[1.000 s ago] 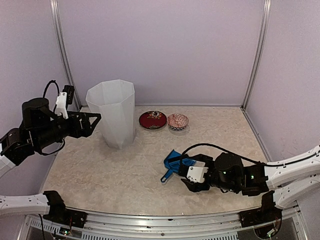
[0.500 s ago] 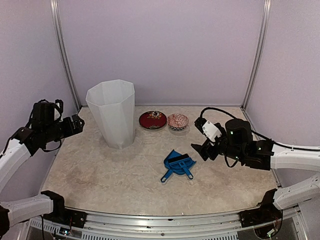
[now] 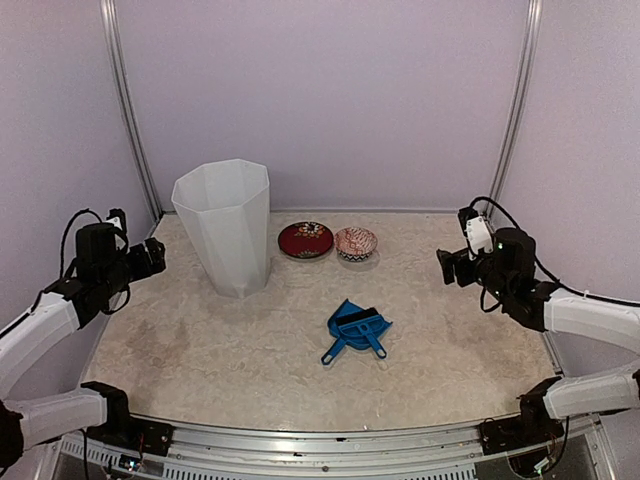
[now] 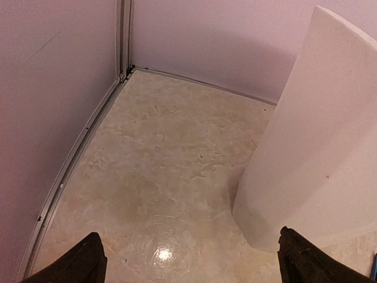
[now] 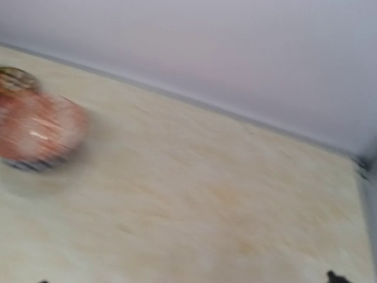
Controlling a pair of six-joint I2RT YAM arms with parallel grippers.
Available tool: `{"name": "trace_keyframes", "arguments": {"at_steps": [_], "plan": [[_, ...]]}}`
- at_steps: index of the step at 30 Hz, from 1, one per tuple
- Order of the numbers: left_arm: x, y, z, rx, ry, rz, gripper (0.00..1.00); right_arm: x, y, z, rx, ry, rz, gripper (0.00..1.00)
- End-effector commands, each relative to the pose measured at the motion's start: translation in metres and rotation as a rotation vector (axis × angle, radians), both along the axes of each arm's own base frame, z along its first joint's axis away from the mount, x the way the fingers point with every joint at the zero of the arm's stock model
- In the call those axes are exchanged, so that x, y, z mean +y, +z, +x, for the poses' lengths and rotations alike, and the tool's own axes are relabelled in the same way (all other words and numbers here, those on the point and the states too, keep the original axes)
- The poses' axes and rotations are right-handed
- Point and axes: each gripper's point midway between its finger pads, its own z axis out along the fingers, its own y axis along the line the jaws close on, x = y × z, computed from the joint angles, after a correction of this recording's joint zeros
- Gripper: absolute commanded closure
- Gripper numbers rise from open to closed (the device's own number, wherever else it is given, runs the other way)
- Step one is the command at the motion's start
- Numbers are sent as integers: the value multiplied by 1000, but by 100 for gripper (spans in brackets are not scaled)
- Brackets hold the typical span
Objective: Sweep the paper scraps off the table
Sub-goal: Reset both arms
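Note:
No paper scraps show in any view; the beige marbled table (image 3: 230, 350) is bare of them. My left gripper (image 3: 157, 254) hovers at the far left, left of the white bin, its jaws wide open and empty; in the left wrist view (image 4: 191, 272) only the two dark fingertips (image 4: 88, 262) show at the bottom corners. My right gripper (image 3: 446, 266) hovers at the far right, away from the dustpan. The right wrist view is motion-blurred, with fingertips (image 5: 333, 276) barely showing at the bottom edge, wide apart and empty.
A tall white faceted bin (image 3: 225, 225) stands at the back left, also in the left wrist view (image 4: 318, 153). A blue dustpan with its brush (image 3: 357, 330) lies mid-table. A red bowl (image 3: 305, 240) and a pink patterned bowl (image 3: 355, 243) sit at the back; the latter shows blurred in the right wrist view (image 5: 38, 132).
My right arm has let go of the dustpan and brush and drawn back to the far right. My left arm has pulled back and down at the left.

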Motion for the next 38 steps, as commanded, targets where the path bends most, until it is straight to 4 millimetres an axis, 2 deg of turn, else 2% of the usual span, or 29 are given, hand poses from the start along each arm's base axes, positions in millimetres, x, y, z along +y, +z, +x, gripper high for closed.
{"name": "trace_keyframes", "arguments": {"at_steps": [1, 2, 4, 7, 17, 24, 31, 38], "plan": [[0, 24, 14, -163, -31, 75, 1, -59, -4, 6, -136, -167, 7, 0], [-3, 22, 16, -157, -50, 80, 1, -76, -11, 9, -136, -209, 11, 0], [-1, 18, 22, -139, -40, 95, 1, -97, -21, 12, -147, -255, 43, 0], [7, 14, 30, -119, -1, 129, 1, -107, -31, 14, -196, -250, 68, 0], [2, -15, 60, -111, -50, 201, 1, -116, -53, 17, -257, -237, 91, 0], [21, -51, 70, -129, -24, 196, 1, -124, -60, 18, -251, -270, 110, 0], [16, -55, 79, -203, -83, 220, 1, -125, -59, 17, -257, -274, 110, 0], [8, -42, 76, -287, -126, 220, 1, -127, -60, 16, -256, -283, 111, 0]]}}
